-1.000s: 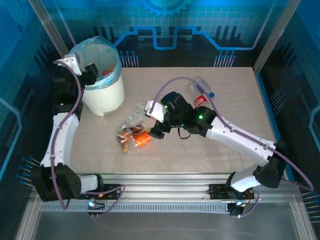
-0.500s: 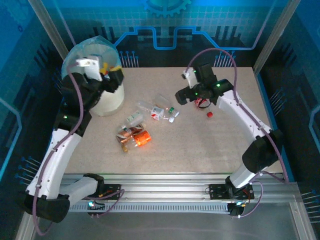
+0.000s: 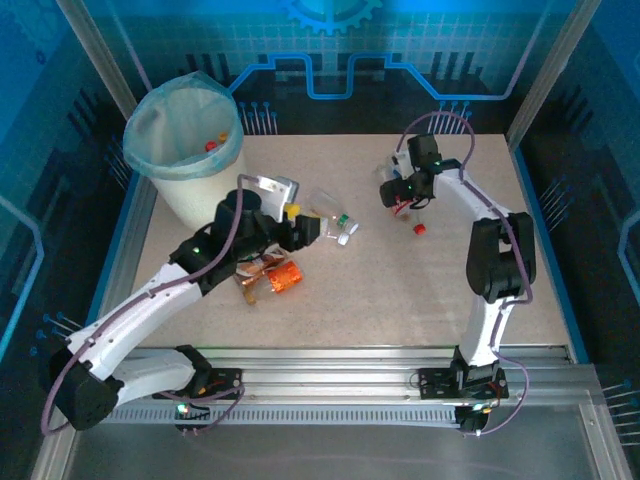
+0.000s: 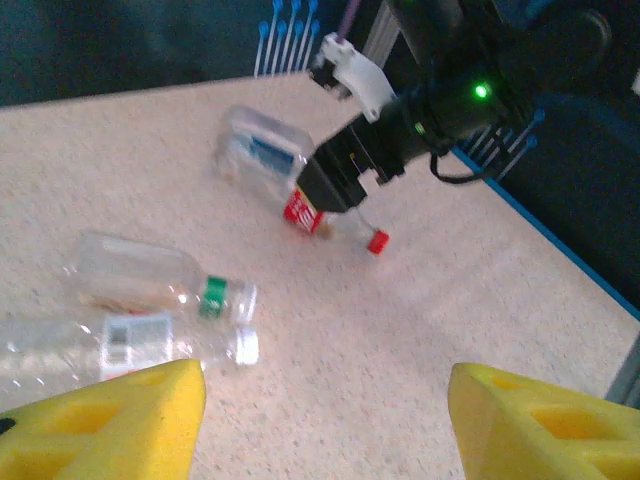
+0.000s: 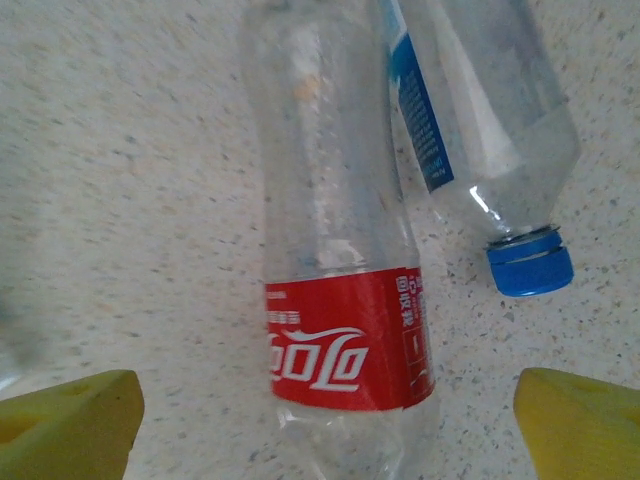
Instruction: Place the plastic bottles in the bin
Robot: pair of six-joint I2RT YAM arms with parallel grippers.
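The bin [image 3: 186, 150], a white bucket with a light-blue liner, stands at the back left. Two clear plastic bottles, one green-capped [image 4: 160, 281] and one white-capped [image 4: 110, 345], lie just ahead of my left gripper [image 4: 322, 428]. It is open over bare table, nothing between its yellow fingers [image 4: 105, 420]. In the top view the left gripper [image 3: 304, 228] sits mid-table beside those bottles [image 3: 332, 224]. My right gripper [image 5: 325, 432] is open and straddles a red-labelled bottle [image 5: 340, 300] without touching it. A blue-capped bottle [image 5: 470, 130] lies alongside. From above, the right gripper [image 3: 401, 190] is at the back right.
Crushed bottles with orange labels [image 3: 272, 275] lie under my left forearm. A red cap [image 3: 419, 228] shows just past the right gripper. Coloured caps [image 3: 214, 141] show inside the bin. Metal frame posts and a blue rim [image 3: 548, 240] bound the table.
My left arm has swung from over the bin down to the clear bottles at mid-table. The right arm went from the centre to the far bottles, then lowered over the red-labelled one.
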